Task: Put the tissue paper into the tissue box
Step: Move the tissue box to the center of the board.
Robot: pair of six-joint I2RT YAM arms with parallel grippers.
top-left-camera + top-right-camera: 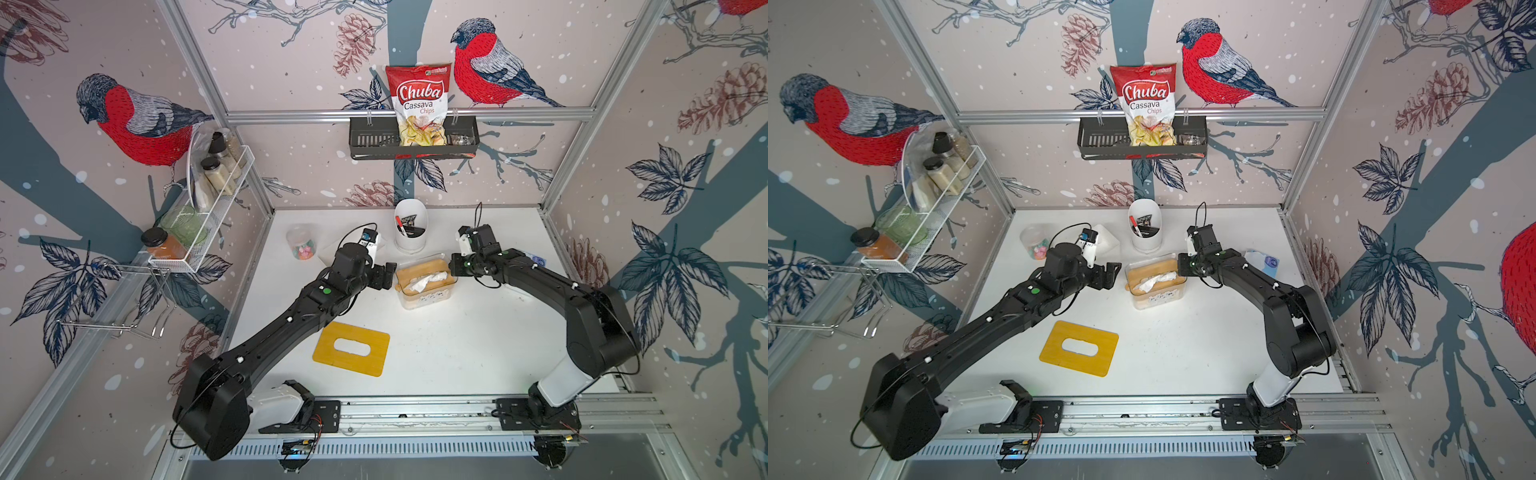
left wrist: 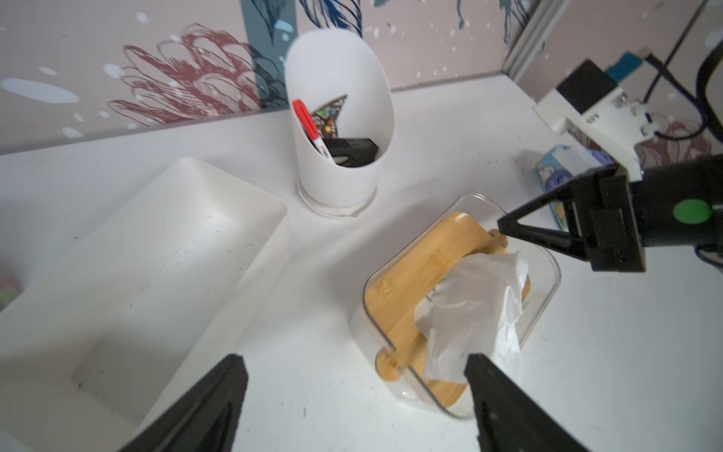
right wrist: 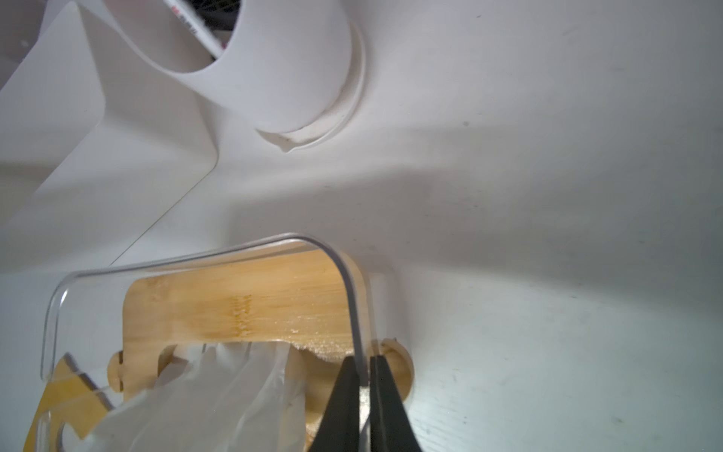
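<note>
Left arm point(image 1: 270, 338) and right arm point(image 1: 590, 316), mounted at the table's point(image 1: 478, 345) near edge, are flanking the clear tissue box point(image 1: 427, 301) near its middle. Its slotted bamboo lid point(image 1: 328, 351) is lying apart, nearer the front, leaving the top open for loading. Meanwhile the right gripper point(image 3: 364, 368) is pinching the box's end wall, probably steadying it; the left gripper point(image 1: 387, 276) is hanging spread wide beside the opposite end. Crumpled tissue paper point(image 1: 423, 283) is resting inside, on the bamboo plate point(image 2: 407, 274)

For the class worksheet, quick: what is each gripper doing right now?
Left gripper: open, empty.
Right gripper: jaws shut on the tissue box wall.
</note>
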